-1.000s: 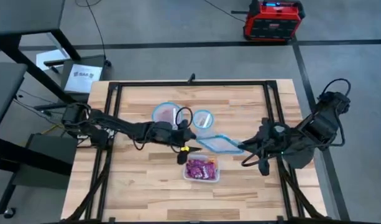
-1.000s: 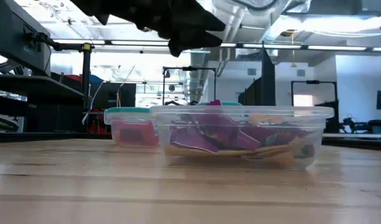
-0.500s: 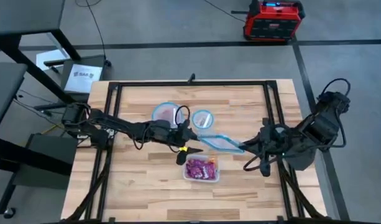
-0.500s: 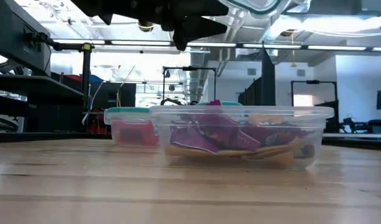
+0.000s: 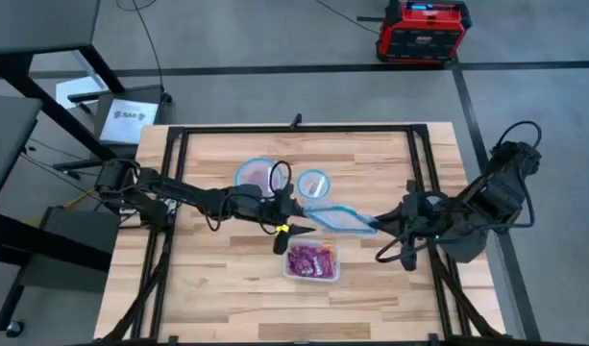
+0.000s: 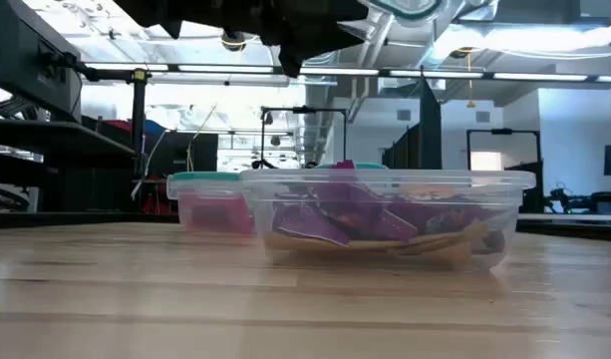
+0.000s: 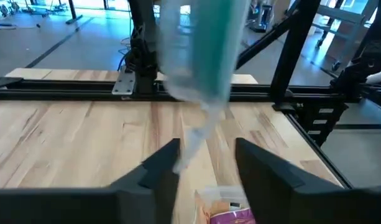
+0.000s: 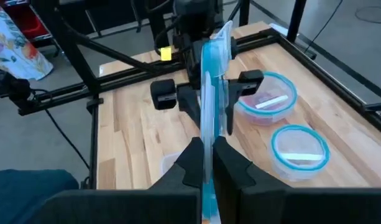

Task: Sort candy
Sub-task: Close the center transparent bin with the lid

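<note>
So the candy [image 5: 310, 260] is piled in the clear rectangular tub [image 5: 311, 276] near the front middle of the table [image 5: 217, 288]; mostly purple packets with a bit of orange and red mixed in, as seen through the tub wall in the low view [image 6: 385, 221]. Two round blue-rimmed tubs sit further back; the bigger one [image 5: 257, 177] has reddish contents and a pale label on its lid, the smaller one [image 5: 313, 183] has a pale label on its lid; both are well clear of the rectangular tub.

The blue-rimmed lid [image 5: 337, 220] is held up in the air on edge by the right gripper [image 8: 204, 163], pinched tight between its fingers; it's hanging between the round tubs and the candy tub. The left gripper [image 7: 206, 163] is pointed straight at the lid's free end with its fingers spread and nothing gripped yet; the lid edge is already between them.

Looks like the lid-handling step is in hand, not picking; sorting itself is barely started, judging by how little is in the round tubs. What's probably called for next: the lid gets either taken by the left gripper or set down somewhere flat and out of the way, so the tub is left open for picking; care is needed so the lid isn't dropped onto the tubs below.
</note>
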You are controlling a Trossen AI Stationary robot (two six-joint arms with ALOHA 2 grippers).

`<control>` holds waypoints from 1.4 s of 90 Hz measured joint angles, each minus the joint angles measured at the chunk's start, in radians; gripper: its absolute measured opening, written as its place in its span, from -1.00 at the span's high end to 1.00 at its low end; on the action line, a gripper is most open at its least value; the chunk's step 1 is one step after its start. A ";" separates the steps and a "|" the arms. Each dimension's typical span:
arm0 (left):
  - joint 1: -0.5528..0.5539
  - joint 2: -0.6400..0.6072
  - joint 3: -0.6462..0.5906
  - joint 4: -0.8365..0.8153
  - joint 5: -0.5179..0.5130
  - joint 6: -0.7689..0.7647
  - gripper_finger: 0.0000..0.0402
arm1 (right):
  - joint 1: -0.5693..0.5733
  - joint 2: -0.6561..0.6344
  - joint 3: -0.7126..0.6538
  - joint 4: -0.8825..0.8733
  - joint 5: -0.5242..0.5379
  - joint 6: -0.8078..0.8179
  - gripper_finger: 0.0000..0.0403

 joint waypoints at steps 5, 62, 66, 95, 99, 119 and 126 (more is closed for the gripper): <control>0.004 0.000 0.000 0.019 0.000 0.000 0.62 | -0.001 0.000 0.000 0.000 0.000 0.001 1.00; -0.025 -0.151 0.005 -0.506 0.213 -0.381 0.99 | -0.094 0.090 -0.152 -0.334 -0.238 0.537 0.99; -0.027 -0.168 0.004 -0.563 0.249 -0.416 0.99 | -0.112 0.108 -0.189 -0.279 -0.293 0.544 0.99; -0.032 -0.162 -0.007 -0.784 0.523 -0.578 0.99 | -0.212 0.277 -0.337 0.135 -0.713 0.468 1.00; -0.031 -0.148 -0.008 -0.785 0.562 -0.591 0.99 | -0.216 0.296 -0.336 0.154 -0.749 0.459 1.00; -0.020 -0.049 -0.016 -0.840 0.713 -0.575 0.99 | -0.223 0.359 -0.342 0.142 -0.858 0.443 0.99; -0.005 -0.019 -0.011 -0.811 0.701 -0.551 0.99 | -0.217 0.376 -0.348 0.087 -0.851 0.456 0.99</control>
